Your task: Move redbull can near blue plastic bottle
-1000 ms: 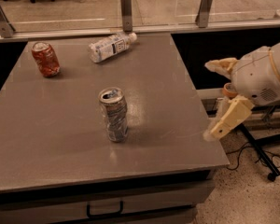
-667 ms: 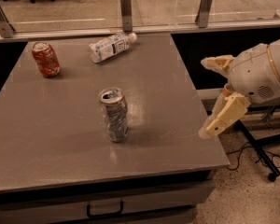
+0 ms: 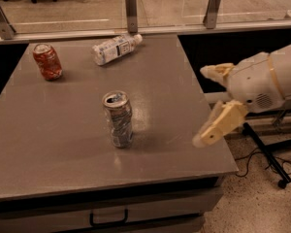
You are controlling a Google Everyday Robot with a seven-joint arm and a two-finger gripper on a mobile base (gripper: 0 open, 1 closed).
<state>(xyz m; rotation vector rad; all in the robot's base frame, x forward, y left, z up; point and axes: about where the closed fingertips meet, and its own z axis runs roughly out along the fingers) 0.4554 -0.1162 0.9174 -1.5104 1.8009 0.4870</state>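
Note:
The redbull can [image 3: 118,119] stands upright near the middle of the grey table [image 3: 58,125]; it is slim, silver and blue, dented, with a silver top. The blue plastic bottle [image 3: 115,48] lies on its side at the table's far edge, its white cap pointing right. My gripper [image 3: 205,105] hangs over the table's right edge, to the right of the can and well apart from it. Its two cream fingers are spread wide, with nothing between them.
A shorter red soda can [image 3: 47,61] stands at the table's far left. A rail with metal posts [image 3: 131,4] runs behind the table. A drawer handle [image 3: 108,219] shows below the front edge. Cables and a stand leg [image 3: 266,154] lie on the floor at right.
My gripper has moved a little to the left, toward the table's right edge. The can, the bottle and the red can have not moved.

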